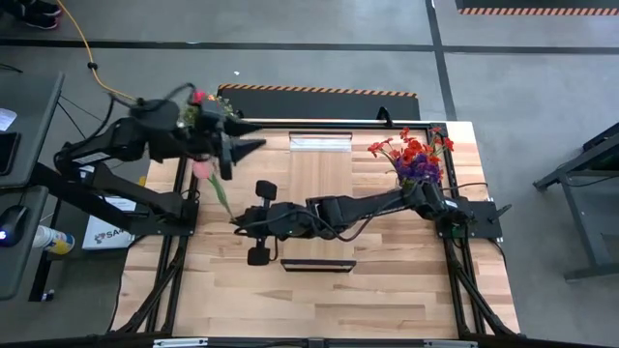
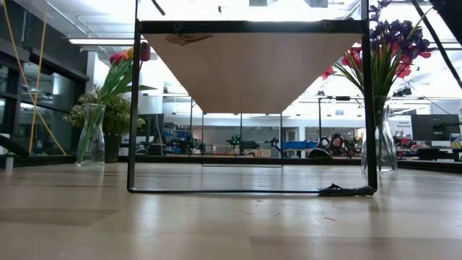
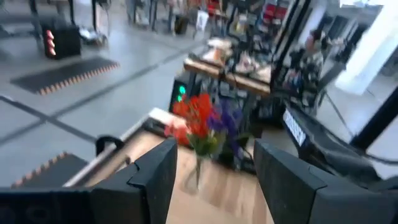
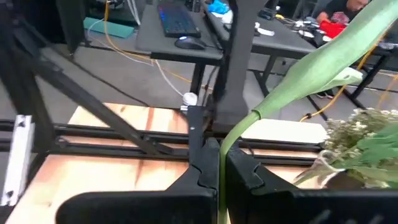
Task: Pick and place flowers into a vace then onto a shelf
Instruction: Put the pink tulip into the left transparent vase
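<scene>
1. High view: my right gripper [image 1: 235, 221] is raised at centre-left of the table, jaws closed on a pink flower [image 1: 202, 168] whose stem runs toward 11 o'clock. My left gripper [image 1: 235, 148] hovers at 10 o'clock, blurred, just beside that bloom. A vase of red and purple flowers [image 1: 416, 159] stands at 2 o'clock; the shelf [image 1: 321, 142] sits at 12 o'clock
2. Low view: left vase [image 2: 91, 134] at 9 o'clock already carries stems; the right vase [image 2: 380, 137] at 3 o'clock is full. Neither gripper shows here
3. Left wrist view: my fingers [image 3: 155, 177] stand apart with nothing between them, facing the far bouquet [image 3: 202, 124]
4. Right wrist view: a green stem [image 4: 221, 168] is pinched between my fingers [image 4: 244, 171], its leaf [image 4: 320, 62] rising away; the head is cut off
5. Step judged: a stem carried, vase not yet reached. Next move calls for lifting it, or passing it across to my left gripper, and standing it upright over the left vase mouth
6. Hard to tell: the left vase in the high view, masked by my left arm
</scene>
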`<action>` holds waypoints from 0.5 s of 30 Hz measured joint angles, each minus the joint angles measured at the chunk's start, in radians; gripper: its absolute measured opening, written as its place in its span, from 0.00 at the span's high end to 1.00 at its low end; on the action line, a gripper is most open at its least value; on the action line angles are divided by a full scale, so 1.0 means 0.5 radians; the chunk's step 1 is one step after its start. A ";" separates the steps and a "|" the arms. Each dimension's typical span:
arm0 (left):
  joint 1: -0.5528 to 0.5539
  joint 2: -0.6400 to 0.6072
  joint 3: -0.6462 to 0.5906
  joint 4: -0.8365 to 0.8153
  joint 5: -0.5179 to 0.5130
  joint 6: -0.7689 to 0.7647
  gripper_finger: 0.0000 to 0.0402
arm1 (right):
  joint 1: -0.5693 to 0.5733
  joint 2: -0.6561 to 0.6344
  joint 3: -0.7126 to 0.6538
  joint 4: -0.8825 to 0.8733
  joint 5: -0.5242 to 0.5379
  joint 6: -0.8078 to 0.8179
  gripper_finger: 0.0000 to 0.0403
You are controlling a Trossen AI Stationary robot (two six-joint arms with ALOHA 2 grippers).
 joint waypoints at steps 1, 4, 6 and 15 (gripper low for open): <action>0.000 -0.027 0.000 0.009 -0.025 0.018 0.39 | 0.007 0.001 0.000 0.000 -0.015 0.001 1.00; 0.000 -0.094 0.003 0.058 -0.121 0.050 0.39 | 0.037 0.001 0.000 0.002 -0.023 0.002 1.00; 0.000 -0.139 0.002 0.064 -0.168 0.088 0.40 | 0.054 0.001 0.000 0.005 -0.023 0.001 1.00; -0.002 -0.351 0.002 0.037 -0.205 0.145 0.39 | 0.114 0.001 0.000 0.019 0.104 -0.070 1.00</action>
